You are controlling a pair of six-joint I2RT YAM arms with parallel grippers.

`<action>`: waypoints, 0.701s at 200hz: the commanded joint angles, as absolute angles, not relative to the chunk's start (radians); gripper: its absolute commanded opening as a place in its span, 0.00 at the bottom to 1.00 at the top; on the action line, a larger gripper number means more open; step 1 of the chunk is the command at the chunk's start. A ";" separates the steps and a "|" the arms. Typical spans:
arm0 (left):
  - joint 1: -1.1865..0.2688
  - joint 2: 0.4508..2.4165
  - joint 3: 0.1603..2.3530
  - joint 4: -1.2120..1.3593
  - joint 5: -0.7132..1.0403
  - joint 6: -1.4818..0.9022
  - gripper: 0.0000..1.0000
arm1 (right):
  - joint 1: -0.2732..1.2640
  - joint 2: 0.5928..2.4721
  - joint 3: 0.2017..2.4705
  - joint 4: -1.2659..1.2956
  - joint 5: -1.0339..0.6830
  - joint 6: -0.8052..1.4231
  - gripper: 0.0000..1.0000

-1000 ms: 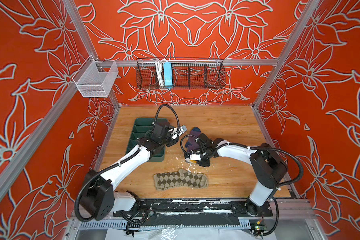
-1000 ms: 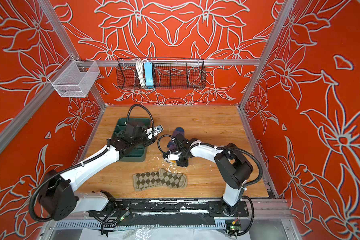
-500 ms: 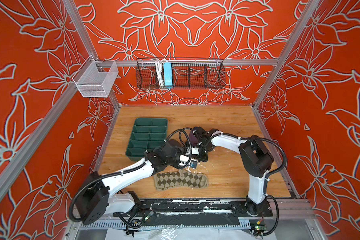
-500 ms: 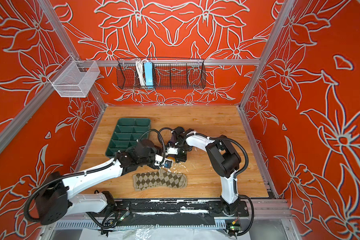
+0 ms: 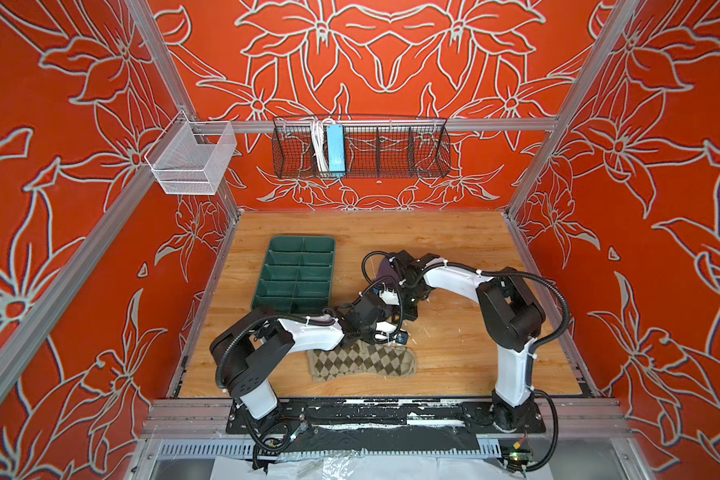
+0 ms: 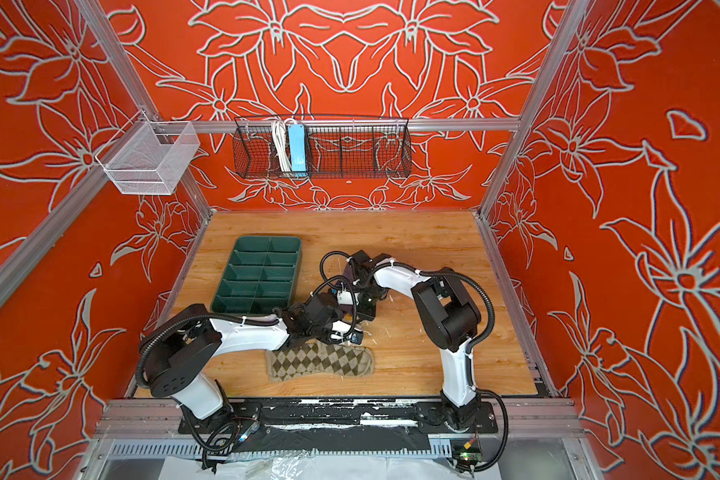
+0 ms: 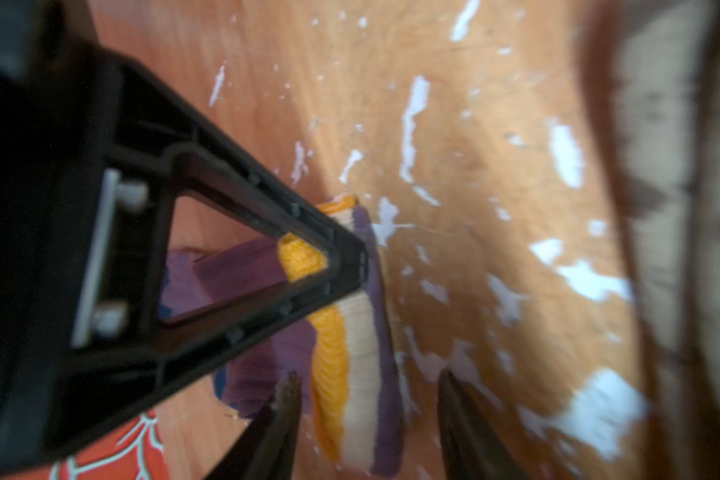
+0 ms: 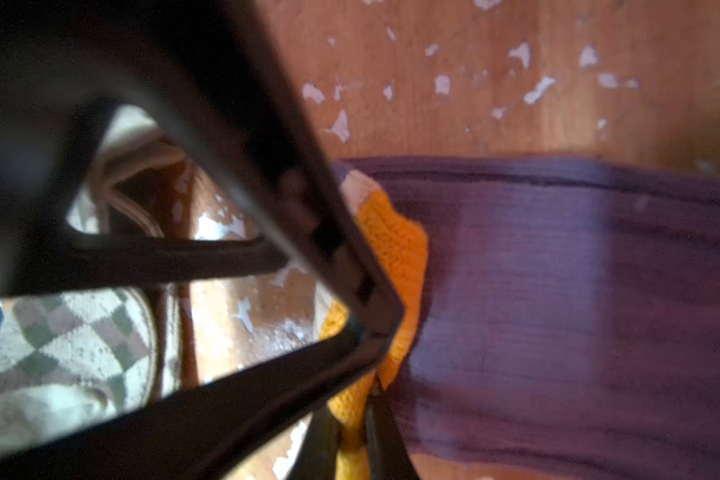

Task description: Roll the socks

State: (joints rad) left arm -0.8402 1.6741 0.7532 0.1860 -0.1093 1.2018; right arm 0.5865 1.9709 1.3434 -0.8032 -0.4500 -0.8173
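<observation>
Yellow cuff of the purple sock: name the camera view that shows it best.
Left wrist: the yellow cuff lies clear and mostly bare between the left fingers. Right wrist shows it pinched, partly behind a left finger. In both top views the arms largely hide it.

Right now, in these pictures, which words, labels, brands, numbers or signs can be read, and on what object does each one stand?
None: no text can be read in any view.
On the blue box in the wire basket, any print is too small to read.
On the purple sock and the argyle sock there is only pattern, no words.
</observation>
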 commanded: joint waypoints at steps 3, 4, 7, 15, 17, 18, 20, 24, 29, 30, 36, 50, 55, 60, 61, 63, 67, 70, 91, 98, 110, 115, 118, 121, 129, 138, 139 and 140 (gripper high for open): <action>-0.838 1.744 0.761 0.262 -0.192 1.185 0.44 | 0.580 2.010 1.346 -0.874 -0.468 -0.863 0.01; -0.838 1.747 0.761 0.263 -0.193 1.185 0.43 | 0.580 2.009 1.345 -0.874 -0.469 -0.862 0.00; -0.838 1.753 0.761 0.270 -0.199 1.184 0.42 | 0.580 2.009 1.346 -0.875 -0.471 -0.863 0.00; -0.838 1.768 0.759 0.286 -0.208 1.179 0.38 | 0.578 2.007 1.345 -0.877 -0.476 -0.863 0.00; -0.838 1.771 0.759 0.287 -0.210 1.180 0.37 | 0.577 2.007 1.345 -0.878 -0.478 -0.864 0.00; -0.838 1.773 0.759 0.287 -0.211 1.180 0.36 | 0.576 2.006 1.345 -0.878 -0.479 -0.864 0.00; -0.838 1.775 0.759 0.287 -0.211 1.179 0.36 | 0.575 2.006 1.343 -0.877 -0.481 -0.864 0.01; -0.838 1.781 0.759 0.289 -0.213 1.179 0.33 | 0.574 2.004 1.343 -0.878 -0.484 -0.864 0.00; -0.837 1.785 0.758 0.295 -0.215 1.177 0.30 | 0.571 2.001 1.342 -0.876 -0.488 -0.862 0.01; -0.838 1.786 0.758 0.296 -0.215 1.176 0.30 | 0.572 2.000 1.341 -0.875 -0.488 -0.863 0.01; -0.838 1.789 0.755 0.298 -0.216 1.174 0.27 | 0.568 1.996 1.339 -0.872 -0.491 -0.862 0.00; -0.837 1.794 0.753 0.302 -0.221 1.171 0.19 | 0.559 1.982 1.329 -0.860 -0.501 -0.853 0.00; -0.836 1.794 0.752 0.301 -0.221 1.170 0.16 | 0.556 1.976 1.324 -0.853 -0.504 -0.849 0.00; -0.836 1.795 0.752 0.298 -0.221 1.170 0.13 | 0.553 1.970 1.319 -0.847 -0.509 -0.845 0.01; -0.836 1.795 0.752 0.297 -0.221 1.169 0.12 | 0.552 1.967 1.319 -0.845 -0.510 -0.844 0.01; -0.835 1.793 0.752 0.296 -0.221 1.169 0.11 | 0.550 1.964 1.317 -0.842 -0.511 -0.841 0.01; -0.835 1.792 0.752 0.293 -0.222 1.168 0.08 | 0.547 1.958 1.311 -0.836 -0.513 -0.837 0.01; -0.834 1.790 0.752 0.291 -0.222 1.167 0.06 | 0.545 1.952 1.308 -0.831 -0.514 -0.833 0.01; -0.826 1.765 0.752 0.245 -0.211 1.158 0.01 | 0.529 1.888 1.253 -0.733 -0.458 -0.759 0.10; -0.820 1.754 0.750 0.223 -0.199 1.153 0.01 | 0.527 1.851 1.219 -0.676 -0.410 -0.728 0.16; -0.808 1.725 0.752 0.166 -0.160 1.148 0.00 | 0.522 1.773 1.150 -0.585 -0.364 -0.701 0.22; -0.802 1.715 0.755 0.139 -0.140 1.142 0.00 | 0.520 1.739 1.120 -0.545 -0.351 -0.686 0.24; -0.797 1.708 0.758 0.119 -0.127 1.140 0.00 | 0.519 1.718 1.101 -0.521 -0.341 -0.675 0.26; -0.793 1.702 0.762 0.098 -0.113 1.138 0.00 | 0.516 1.698 1.083 -0.498 -0.330 -0.663 0.28; -0.780 1.690 0.772 0.052 -0.082 1.130 0.00 | 0.510 1.645 1.040 -0.440 -0.295 -0.632 0.32; -0.765 1.679 0.789 -0.010 -0.043 1.126 0.00 | 0.501 1.590 1.000 -0.389 -0.255 -0.599 0.34; -0.765 1.679 0.791 -0.019 -0.038 1.127 0.00 | 0.499 1.584 0.998 -0.383 -0.249 -0.595 0.34; -0.763 1.678 0.794 -0.026 -0.034 1.127 0.00 | 0.497 1.579 0.995 -0.378 -0.242 -0.590 0.34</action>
State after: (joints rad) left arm -0.8036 1.7195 0.7650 0.2047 -0.1429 1.1473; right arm 0.5262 1.7203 1.0798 -0.5701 -0.3759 -0.7055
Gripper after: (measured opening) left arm 0.067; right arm 0.318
